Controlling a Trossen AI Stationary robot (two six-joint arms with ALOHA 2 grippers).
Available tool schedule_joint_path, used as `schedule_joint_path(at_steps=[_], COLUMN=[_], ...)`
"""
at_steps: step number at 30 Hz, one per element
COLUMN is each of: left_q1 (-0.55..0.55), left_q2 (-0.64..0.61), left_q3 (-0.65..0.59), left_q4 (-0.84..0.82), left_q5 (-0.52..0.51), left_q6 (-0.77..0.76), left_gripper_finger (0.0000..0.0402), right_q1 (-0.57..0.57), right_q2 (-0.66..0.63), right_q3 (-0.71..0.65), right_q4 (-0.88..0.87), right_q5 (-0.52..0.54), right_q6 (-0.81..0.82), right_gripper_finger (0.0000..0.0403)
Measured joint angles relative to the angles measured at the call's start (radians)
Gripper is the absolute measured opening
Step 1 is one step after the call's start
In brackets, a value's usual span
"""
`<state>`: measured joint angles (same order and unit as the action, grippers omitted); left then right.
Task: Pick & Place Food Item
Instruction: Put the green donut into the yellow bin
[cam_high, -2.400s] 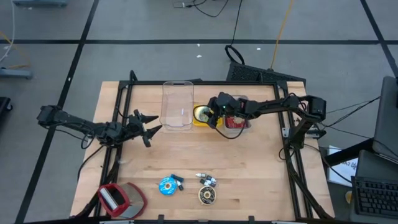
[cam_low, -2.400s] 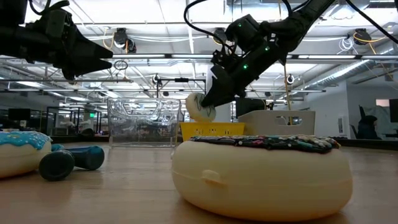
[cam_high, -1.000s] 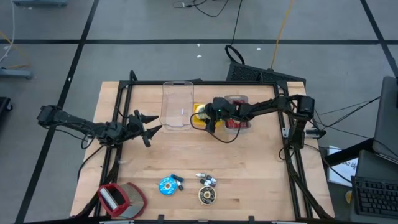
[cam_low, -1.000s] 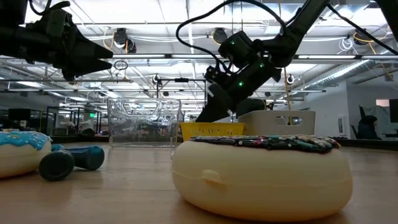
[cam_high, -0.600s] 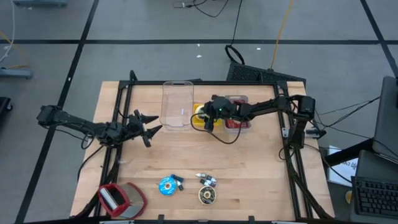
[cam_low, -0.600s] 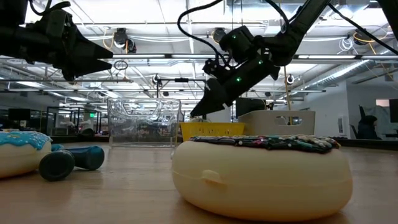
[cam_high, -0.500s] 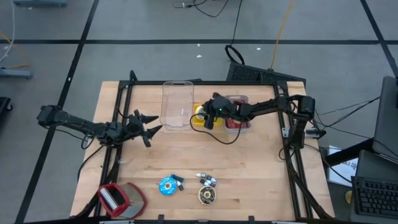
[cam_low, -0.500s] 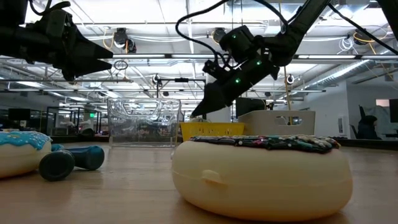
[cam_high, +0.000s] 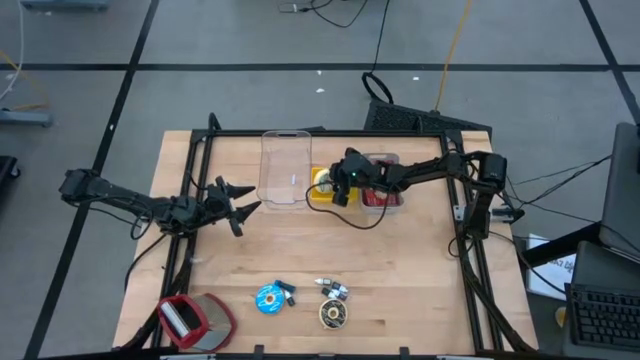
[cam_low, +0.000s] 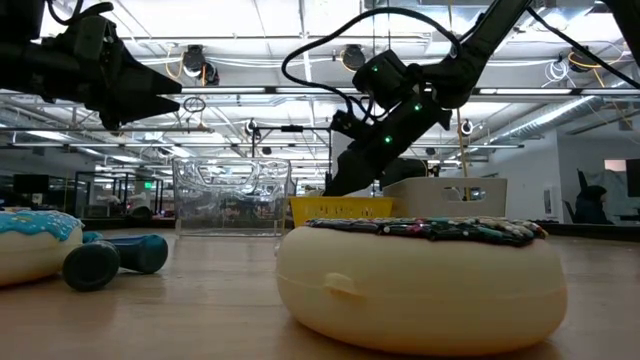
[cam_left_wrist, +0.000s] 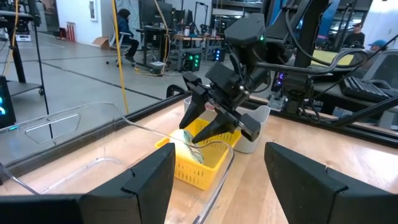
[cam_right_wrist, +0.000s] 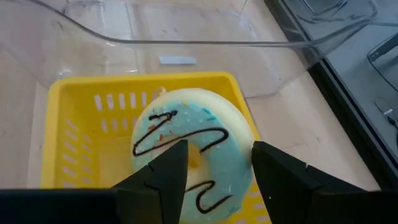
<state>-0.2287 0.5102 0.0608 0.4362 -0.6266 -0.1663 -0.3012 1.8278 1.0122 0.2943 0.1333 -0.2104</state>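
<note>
**Doughnut lies in the yellow basket, right tool above it**

Wooden table (cam_high: 400, 280) under an open workshop ceiling carries a clear plastic bin (cam_high: 285, 168) at its far side, with a small yellow basket (cam_high: 322, 190) just beside it. Inside the basket lies the doughnut (cam_right_wrist: 196, 148), a round ring with pale blue icing and thin dark squiggles across the top. It sits tilted, its iced face turned up toward the right wrist camera, its hole near the middle; being round, it has no clear long axis. It fills most of the basket's width.

The right tool (cam_high: 340, 188) hangs just above the basket, fingers (cam_right_wrist: 155, 177) closed on the doughnut's ring, still holding it. The left tool (cam_high: 235, 207) waits over the table's left part, well apart from the basket, its fingers spread and empty.

At the near side lie a blue-iced doughnut (cam_high: 269, 298), a sprinkled doughnut (cam_low: 420, 285) and a red container (cam_high: 192, 320).
</note>
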Motion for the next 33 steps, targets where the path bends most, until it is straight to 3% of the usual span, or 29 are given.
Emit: schedule_joint_path(at_steps=[6,19,29,33], left_q1=[0.000,0.000,0.000,0.000], left_q2=[0.000,0.000,0.000,0.000], left_q3=[0.000,0.000,0.000,0.000], left_q4=[0.000,0.000,0.000,0.000], left_q5=[0.000,0.000,0.000,0.000], left_q6=[-0.004,-0.008,-0.007,-0.006], left_gripper_finger=[0.0251,0.0251,0.0251,0.0251], right_q1=[0.000,0.001,0.002,0.000], right_q2=[0.008,0.010,-0.043,-0.070], right_q3=[0.000,0.000,-0.001,-0.001], right_q4=[0.003,0.000,-0.008,-0.024], right_q5=[0.002,0.001,-0.008,-0.097], right_q6=[-0.009,-0.023,0.020,0.085], right_gripper_finger=[0.0131,0.0010,0.0004,0.0004])
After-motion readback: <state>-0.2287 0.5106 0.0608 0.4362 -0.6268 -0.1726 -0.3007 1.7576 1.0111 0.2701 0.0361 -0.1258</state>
